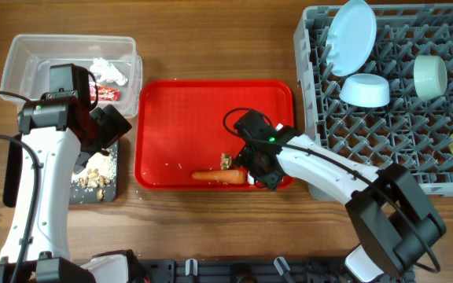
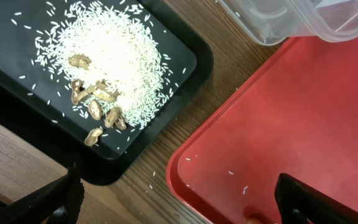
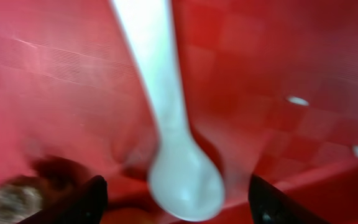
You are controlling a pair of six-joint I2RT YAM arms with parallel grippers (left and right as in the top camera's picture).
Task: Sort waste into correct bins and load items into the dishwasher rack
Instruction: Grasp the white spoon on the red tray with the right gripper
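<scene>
Right jaws stood wide astride the white spoon [image 3: 166,93] on the red tray [image 1: 179,118], toward the near edge of the surface [image 1: 211,47]. Left jaws stood wide, empty, over the black tray [image 2: 5,56] corner.

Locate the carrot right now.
Overhead view: the carrot lies on the red tray near its front edge, about midway across, just left of the right end effector, with a brown food scrap just behind it.
</scene>
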